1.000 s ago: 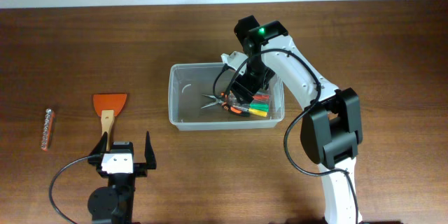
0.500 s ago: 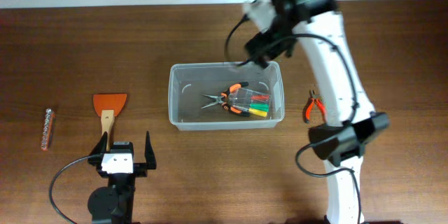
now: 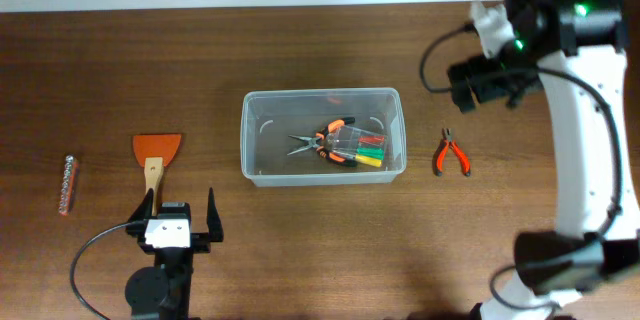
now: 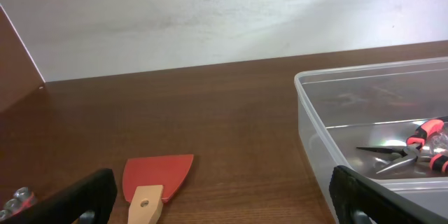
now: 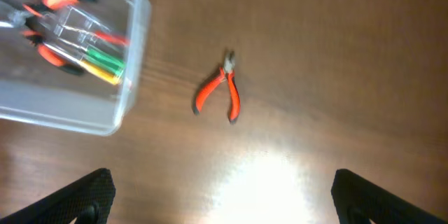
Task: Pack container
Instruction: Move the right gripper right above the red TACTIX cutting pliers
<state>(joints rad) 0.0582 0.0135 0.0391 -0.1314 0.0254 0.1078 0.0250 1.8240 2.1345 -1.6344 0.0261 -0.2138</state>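
The clear plastic container (image 3: 265,110) stands mid-table and holds orange-handled pliers (image 3: 322,138) and a small clear case of coloured bits (image 3: 362,148). It also shows in the left wrist view (image 4: 315,122) and the right wrist view (image 5: 133,56). Small orange pliers (image 3: 451,153) lie on the table right of it, seen too in the right wrist view (image 5: 222,94). My right gripper (image 3: 490,78) is open and empty, high above the table, up and right of those pliers. My left gripper (image 3: 180,218) is open and empty at the front left, just in front of an orange scraper (image 3: 156,156).
A strip of sockets (image 3: 68,183) lies at the far left. The scraper with its wooden handle (image 4: 155,185) lies between my left fingers in the left wrist view. A pale wall runs behind the table's far edge.
My right arm has lifted out of the container and swung right, past its right end. The small orange pliers became visible. The left arm has not moved.
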